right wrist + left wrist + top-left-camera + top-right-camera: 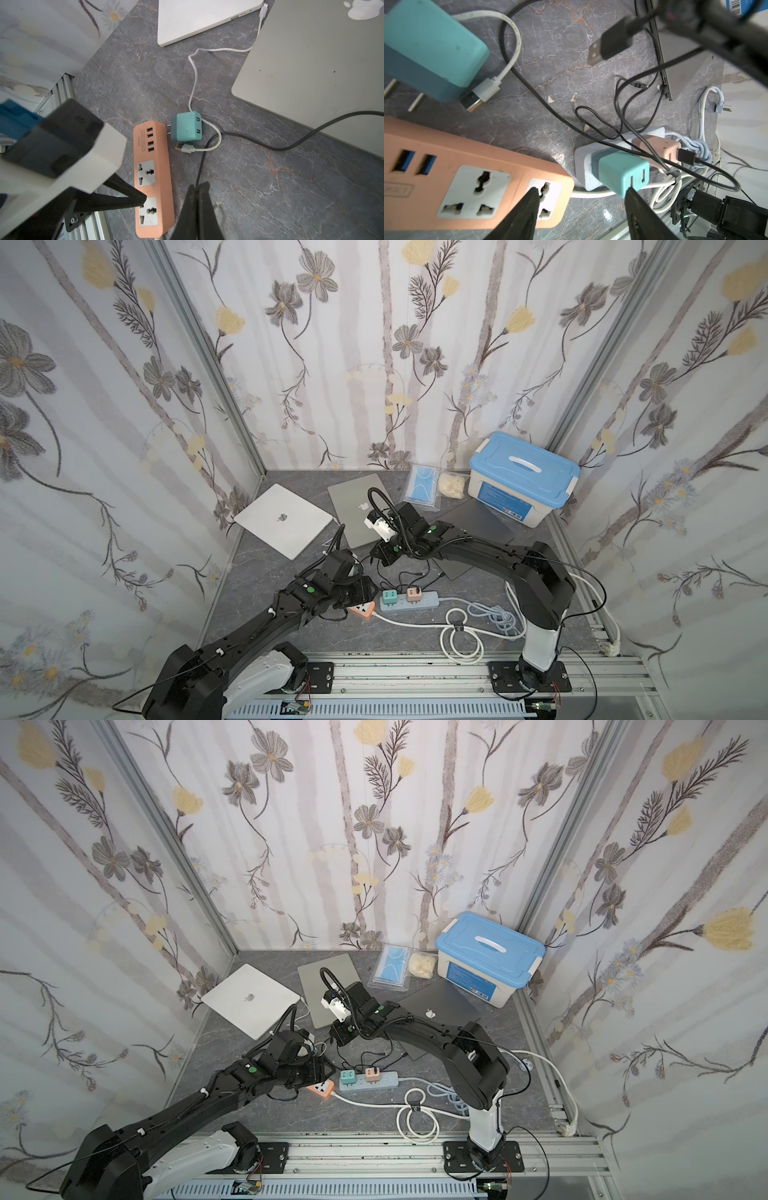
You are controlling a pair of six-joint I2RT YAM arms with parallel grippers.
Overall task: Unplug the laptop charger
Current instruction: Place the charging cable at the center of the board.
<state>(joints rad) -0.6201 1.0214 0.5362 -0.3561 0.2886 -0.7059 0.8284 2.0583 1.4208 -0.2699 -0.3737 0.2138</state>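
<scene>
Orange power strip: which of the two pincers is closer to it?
Left. The left pincer hovers open over the end socket of the orange power strip; the right pincer, shut on a black cable, hangs off to one side.

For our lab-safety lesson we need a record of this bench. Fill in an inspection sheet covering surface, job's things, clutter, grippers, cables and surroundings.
Surface: grey marbled tabletop, small crumbs.
Job's things: teal charger lies unplugged beside the orange power strip; its white cable is out of the charger too.
Clutter: white laptop, grey laptop, dark laptop, blue-lidded box, mask packet.
Grippers: left gripper open, empty, over the strip's end; right gripper shut on a black cable.
Cables: coiled white lead; black leads tangled at a second strip.
Surroundings: floral walls, aluminium rail.
</scene>
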